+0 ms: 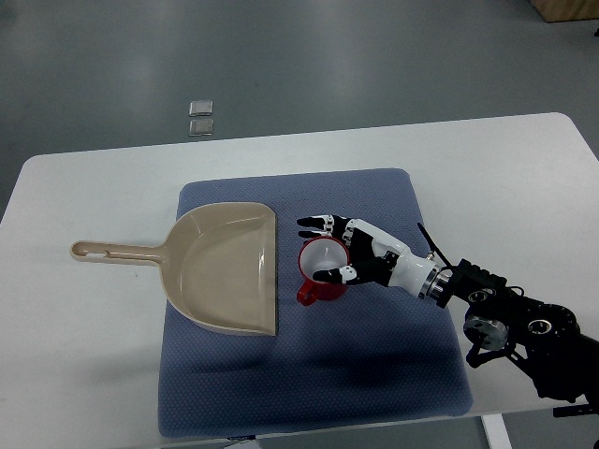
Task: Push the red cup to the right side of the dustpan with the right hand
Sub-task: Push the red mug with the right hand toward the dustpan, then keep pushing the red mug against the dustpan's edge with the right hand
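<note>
Blue mat [374,365] holds red, white-lined cup [318,281].

The right hand [348,254] covers the far-right side of the red cup [319,271], so the rim and wall under its fingers can't be seen, and whether the palm presses the cup or sits just beside it can't be told. Behind the hand, the arm runs off the picture's right edge, elbow out of sight. The cup's handle is in plain view. Below the hand, the blue mat [309,374] has its near edge fully in the picture. Two small grey squares [200,117] far above the hand, on the floor, too small to identify
</note>
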`<state>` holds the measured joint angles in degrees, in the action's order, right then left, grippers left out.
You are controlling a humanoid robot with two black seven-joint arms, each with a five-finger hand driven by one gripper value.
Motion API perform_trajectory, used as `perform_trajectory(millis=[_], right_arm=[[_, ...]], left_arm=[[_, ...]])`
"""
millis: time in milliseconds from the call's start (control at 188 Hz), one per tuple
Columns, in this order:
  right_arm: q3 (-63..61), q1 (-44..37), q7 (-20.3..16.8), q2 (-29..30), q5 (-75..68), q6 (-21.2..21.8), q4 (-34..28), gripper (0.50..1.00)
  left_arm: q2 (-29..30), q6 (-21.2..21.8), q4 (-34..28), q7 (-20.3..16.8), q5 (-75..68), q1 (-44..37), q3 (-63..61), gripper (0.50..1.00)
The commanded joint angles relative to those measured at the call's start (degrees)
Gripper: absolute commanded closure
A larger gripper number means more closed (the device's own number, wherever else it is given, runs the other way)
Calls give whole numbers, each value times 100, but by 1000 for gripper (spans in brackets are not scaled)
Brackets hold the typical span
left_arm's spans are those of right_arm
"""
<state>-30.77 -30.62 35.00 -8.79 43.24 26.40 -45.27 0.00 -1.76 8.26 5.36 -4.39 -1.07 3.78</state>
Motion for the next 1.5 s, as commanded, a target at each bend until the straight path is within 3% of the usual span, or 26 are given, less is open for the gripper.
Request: perform_trajectory(millis=[0,1495], right_arm=[[18,3,0,0,0,-12,-26,566],[-26,-94,0,149,176,-179,-140,566]], left_arm=[[0,9,0,9,0,2,0,500],[0,0,0,0,0,2,0,500]])
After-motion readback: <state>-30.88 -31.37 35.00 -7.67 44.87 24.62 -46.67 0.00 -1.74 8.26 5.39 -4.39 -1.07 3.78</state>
